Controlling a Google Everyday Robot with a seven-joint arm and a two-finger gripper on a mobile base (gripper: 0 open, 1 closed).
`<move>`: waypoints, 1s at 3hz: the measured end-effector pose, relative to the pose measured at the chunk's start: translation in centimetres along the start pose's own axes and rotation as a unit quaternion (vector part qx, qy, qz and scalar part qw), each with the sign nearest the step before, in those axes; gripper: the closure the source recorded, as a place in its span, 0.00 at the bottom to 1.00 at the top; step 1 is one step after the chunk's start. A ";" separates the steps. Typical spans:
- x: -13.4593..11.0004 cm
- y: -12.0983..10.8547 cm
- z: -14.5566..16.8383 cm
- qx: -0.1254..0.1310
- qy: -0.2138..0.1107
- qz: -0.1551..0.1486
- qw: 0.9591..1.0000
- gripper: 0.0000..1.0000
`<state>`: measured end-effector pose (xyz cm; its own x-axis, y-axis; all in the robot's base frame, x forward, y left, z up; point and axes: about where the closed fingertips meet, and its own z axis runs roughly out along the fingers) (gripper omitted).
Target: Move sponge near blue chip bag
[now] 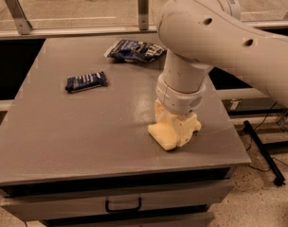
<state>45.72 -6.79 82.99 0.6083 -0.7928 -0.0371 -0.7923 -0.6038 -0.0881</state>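
The grey table (87,141) fills most of the view, its flat top running from the rear rail to a front edge above a drawer (111,200). Over its right half leans the robot's white arm (215,37), a bulky curved link that turns down into a round wrist standing nearly upright above the tabletop. At the far edge of the table, just left of the arm, lies the blue chip bag (134,50), crumpled and flat, its right end hidden behind the arm. Below the wrist the gripper (176,129) is down at the table surface near the front right corner, set right on the sponge (162,135). The pale yellow block pokes out to the left and front of it and rests on the tabletop. Whether the gripper is clamped on the sponge or only set around it cannot be told (the two are almost the same cream colour and blur together). The sponge is well apart from the blue chip bag. Off to the left lies a narrow dark blue packet (86,81) with white stripes, alone. Smallest is the drawer's dark handle (122,205).
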 end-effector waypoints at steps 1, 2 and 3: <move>4.4 0.7 -3.9 0.071 -0.003 0.042 0.997 1.00; 10.5 0.8 -9.9 0.167 0.000 0.094 0.981 1.00; 11.1 0.2 -12.1 0.191 0.006 0.097 0.977 1.00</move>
<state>51.71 -16.73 94.65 0.4459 -0.8915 -0.0794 -0.8159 -0.3684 -0.4456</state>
